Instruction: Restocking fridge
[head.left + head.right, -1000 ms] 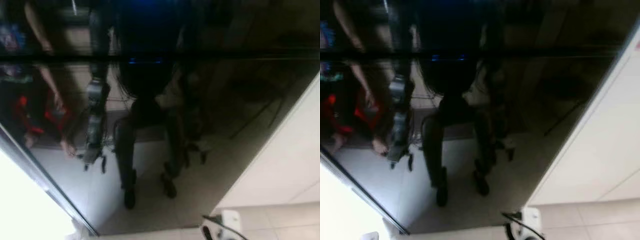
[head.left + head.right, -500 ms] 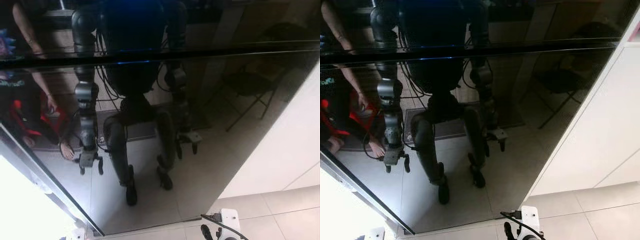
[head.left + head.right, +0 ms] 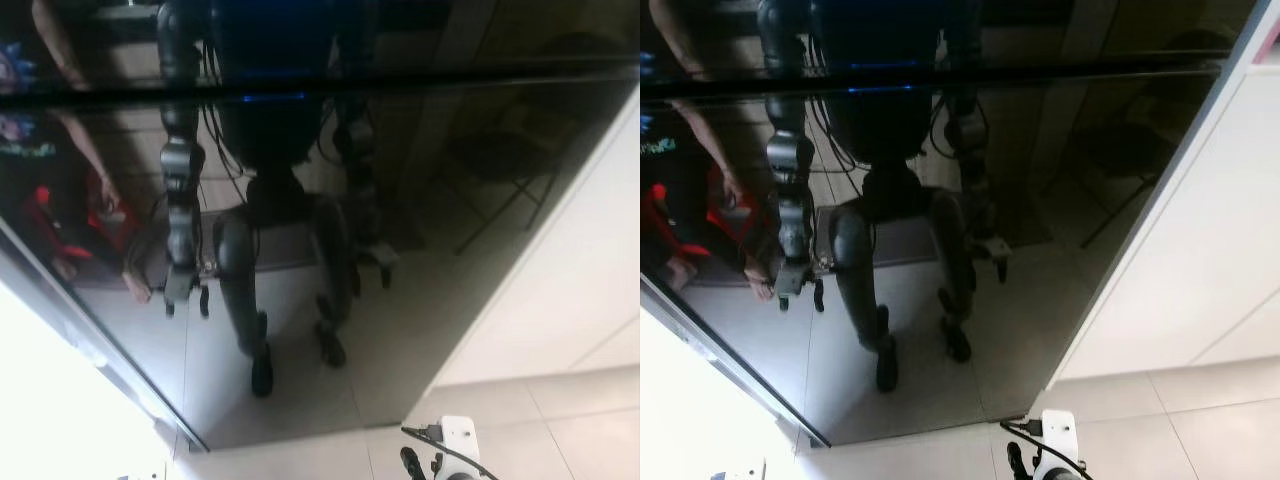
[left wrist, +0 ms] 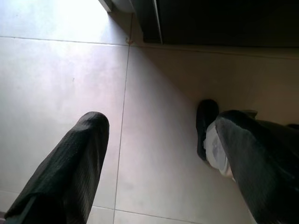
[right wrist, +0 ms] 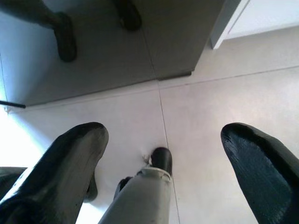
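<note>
The glossy black fridge door (image 3: 420,250) is standing closed ahead. Both the left gripper (image 4: 159,154) and right gripper (image 5: 163,149) are hanging with jaws apart, holding nothing; walking closer is risking a knock against it.

You have one glossy black fridge door (image 3: 1060,150) ahead, one white cabinet (image 3: 1210,260) beside it, one tiled floor (image 5: 224,107), and two grippers, left (image 4: 159,154) and right (image 5: 163,154), each with two black fingers spread apart.
</note>
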{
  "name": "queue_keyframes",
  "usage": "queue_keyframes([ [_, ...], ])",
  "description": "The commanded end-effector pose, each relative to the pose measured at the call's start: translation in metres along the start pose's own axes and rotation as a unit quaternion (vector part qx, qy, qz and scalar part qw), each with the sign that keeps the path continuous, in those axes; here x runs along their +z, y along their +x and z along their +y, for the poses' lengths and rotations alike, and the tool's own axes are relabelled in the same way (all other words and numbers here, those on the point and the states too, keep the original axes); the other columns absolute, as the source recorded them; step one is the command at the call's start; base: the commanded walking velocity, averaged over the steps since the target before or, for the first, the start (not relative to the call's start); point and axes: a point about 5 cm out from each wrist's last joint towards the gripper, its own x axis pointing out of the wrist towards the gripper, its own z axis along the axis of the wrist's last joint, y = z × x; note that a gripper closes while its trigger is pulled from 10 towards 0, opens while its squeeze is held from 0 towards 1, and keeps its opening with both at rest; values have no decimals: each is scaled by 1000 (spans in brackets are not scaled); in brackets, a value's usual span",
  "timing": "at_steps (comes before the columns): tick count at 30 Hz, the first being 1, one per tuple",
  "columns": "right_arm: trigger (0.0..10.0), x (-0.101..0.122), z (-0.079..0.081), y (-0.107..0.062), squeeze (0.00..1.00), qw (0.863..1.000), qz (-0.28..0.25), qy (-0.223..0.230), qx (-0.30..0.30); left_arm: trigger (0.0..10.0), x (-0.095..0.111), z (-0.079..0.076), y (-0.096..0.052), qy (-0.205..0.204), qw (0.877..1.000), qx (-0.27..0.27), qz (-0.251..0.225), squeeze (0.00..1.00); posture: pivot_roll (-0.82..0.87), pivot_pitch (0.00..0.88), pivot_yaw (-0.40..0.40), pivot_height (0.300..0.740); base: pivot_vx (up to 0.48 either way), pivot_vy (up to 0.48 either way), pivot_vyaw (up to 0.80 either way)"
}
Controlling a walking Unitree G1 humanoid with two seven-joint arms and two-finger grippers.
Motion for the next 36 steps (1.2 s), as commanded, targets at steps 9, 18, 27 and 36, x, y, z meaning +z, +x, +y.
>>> queue_keyframes([
  [9,10000,-2,-1,-1,0,1000,5,1,-1,10000,-8,2,-1,-3,1000,1,18,0,-3,0,2,740,-260,0,0],
  [18,10000,-2,-1,0,0,1000,6,2,0,10000,-8,3,-1,-3,1000,3,19,0,-2,0,1,740,-57,0,0],
  [27,10000,-1,0,0,0,1000,5,2,2,10000,-8,4,-1,-6,1000,5,22,0,3,0,0,740,0,0,0],
  [36,10000,-1,0,0,0,1000,7,1,3,10000,-10,4,-2,-5,1000,6,27,0,3,0,1,740,0,143,0],
])
